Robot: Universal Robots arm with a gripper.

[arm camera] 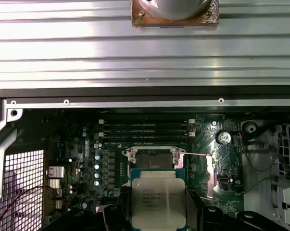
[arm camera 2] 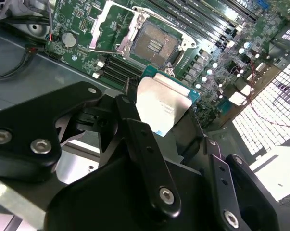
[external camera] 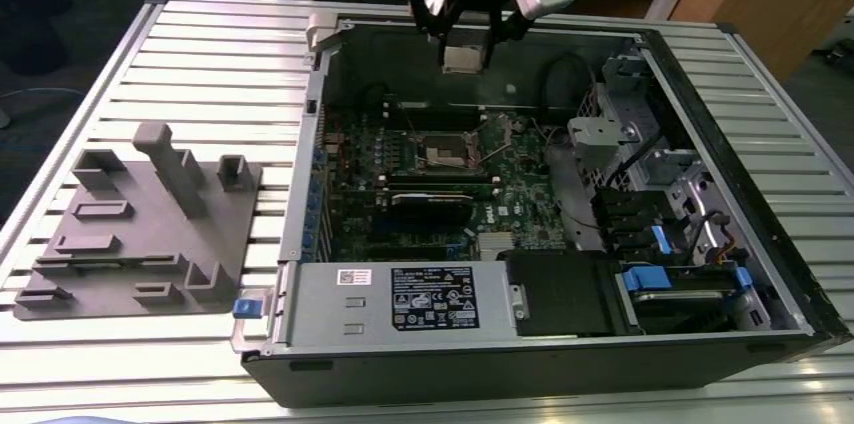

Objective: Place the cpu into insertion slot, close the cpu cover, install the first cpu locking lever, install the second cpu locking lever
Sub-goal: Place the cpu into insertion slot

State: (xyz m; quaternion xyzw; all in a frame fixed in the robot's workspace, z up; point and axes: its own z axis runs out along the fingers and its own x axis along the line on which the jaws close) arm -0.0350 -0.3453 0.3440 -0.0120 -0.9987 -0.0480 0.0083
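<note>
My gripper (external camera: 465, 44) hangs above the far edge of the open computer case, shut on the cpu (external camera: 463, 57), a flat square chip with a silver top. In both wrist views the black fingers (arm camera 2: 135, 130) clamp the cpu (arm camera 2: 161, 101) (arm camera: 158, 202) by two opposite edges. The insertion slot (external camera: 447, 151) lies lower down on the green board, open, with its dark centre bare (arm camera 2: 154, 44). In the first wrist view the cpu hides part of the slot (arm camera: 152, 161). The cpu cover (arm camera 2: 106, 24) stands swung open beside the slot.
A grey fixture plate (external camera: 134, 234) with upright holders lies on the slatted table at the exterior view's left. Inside the case are a power supply (external camera: 400, 299), a long black card (external camera: 430, 202), drive bays with blue tabs (external camera: 654, 244), and memory slots (arm camera: 145, 130) beside the socket.
</note>
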